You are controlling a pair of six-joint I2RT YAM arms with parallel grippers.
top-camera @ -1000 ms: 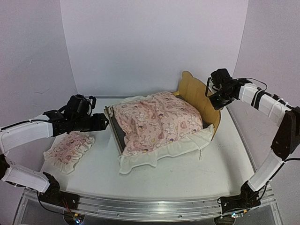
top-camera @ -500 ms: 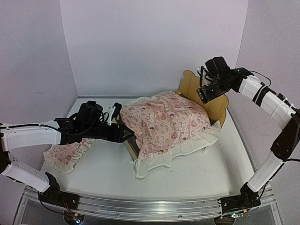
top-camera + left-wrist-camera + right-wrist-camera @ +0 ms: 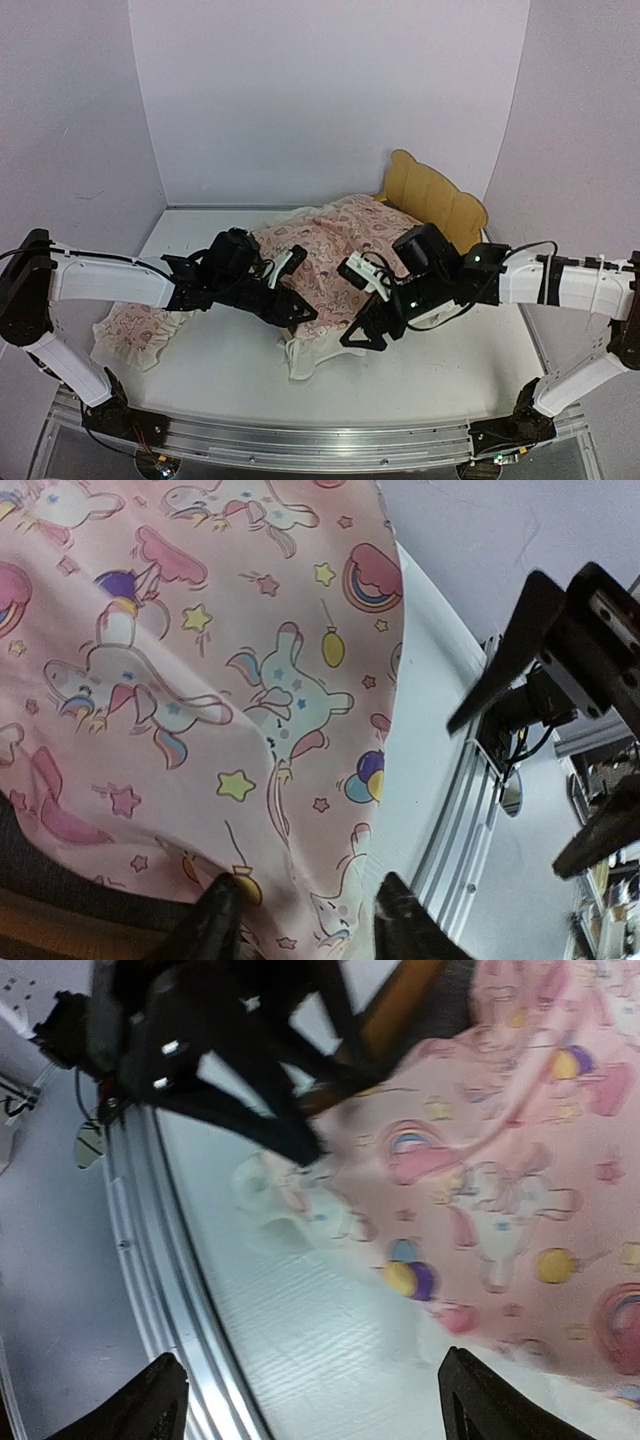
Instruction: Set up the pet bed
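A small light plywood pet bed (image 3: pixel 436 198) stood near the desk's (image 3: pixel 420 372) middle, wavy ear-shaped headboard (image 3: pixel 455 208) upright. A pink blanket (image 3: pixel 330 245) covered most of it; a sliver of dark mattress pad (image 3: pixel 45 885) showed.

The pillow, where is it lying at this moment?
In the top view the pillow lies on the table's left side, partly under the left arm, left of the blanket.

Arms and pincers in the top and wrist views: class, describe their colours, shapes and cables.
The left arm and right arm have white shells on the long links, with black joints and wrists. A thin black cable loops along the right arm. The left pincer and right pincer each have two black, tapering fingers.
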